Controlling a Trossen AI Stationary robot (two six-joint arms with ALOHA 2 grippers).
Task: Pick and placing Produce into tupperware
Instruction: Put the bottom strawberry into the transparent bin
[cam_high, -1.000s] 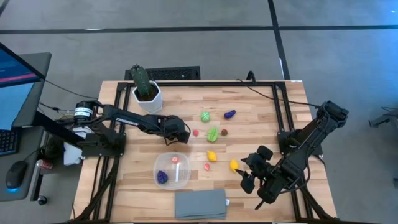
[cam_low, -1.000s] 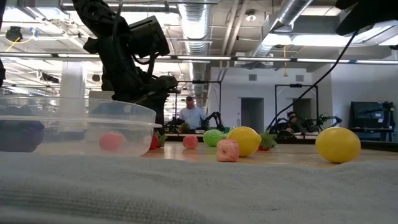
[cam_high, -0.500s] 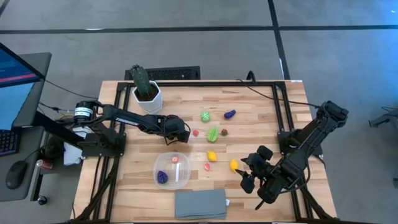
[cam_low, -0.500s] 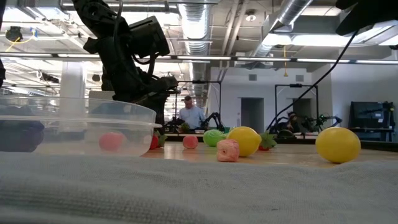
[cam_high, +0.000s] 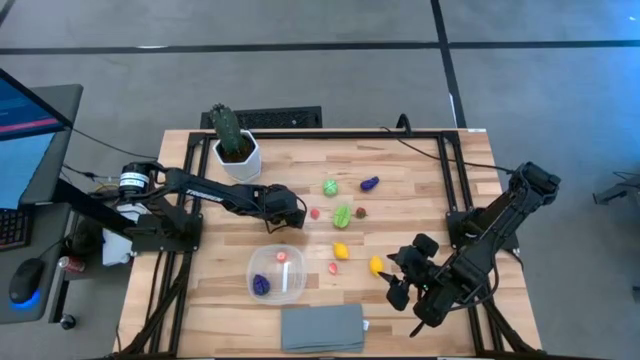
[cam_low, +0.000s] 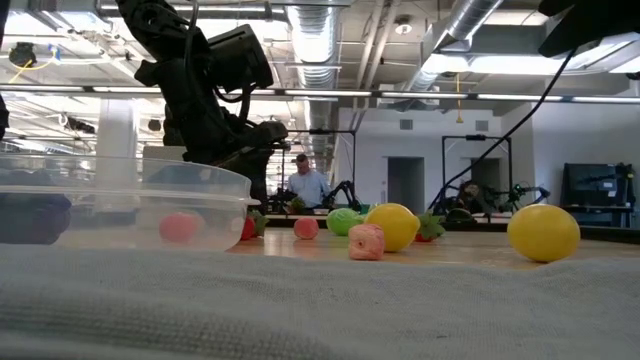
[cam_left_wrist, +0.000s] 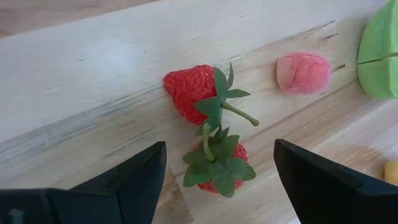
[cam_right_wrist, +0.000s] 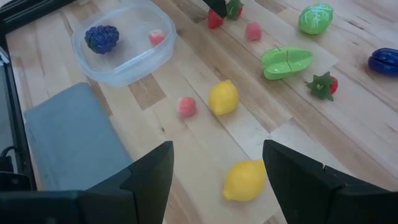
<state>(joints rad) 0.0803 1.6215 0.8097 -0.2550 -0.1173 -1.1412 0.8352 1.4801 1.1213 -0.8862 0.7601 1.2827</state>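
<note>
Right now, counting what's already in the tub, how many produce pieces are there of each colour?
Red strawberries: 3
Pink pieces: 3
Green pieces: 2
Yellow lemons: 2
Purple pieces: 2
Total: 12

Overhead, table-level and right wrist views share the tupperware (cam_high: 276, 273).

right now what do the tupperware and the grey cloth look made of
Tupperware: likely thin clear plastic, glossy; the produce inside shows through its wall. Grey cloth: seemingly woven fabric, matte, soft folded edges, with a fuzzy weave in the low view.
</note>
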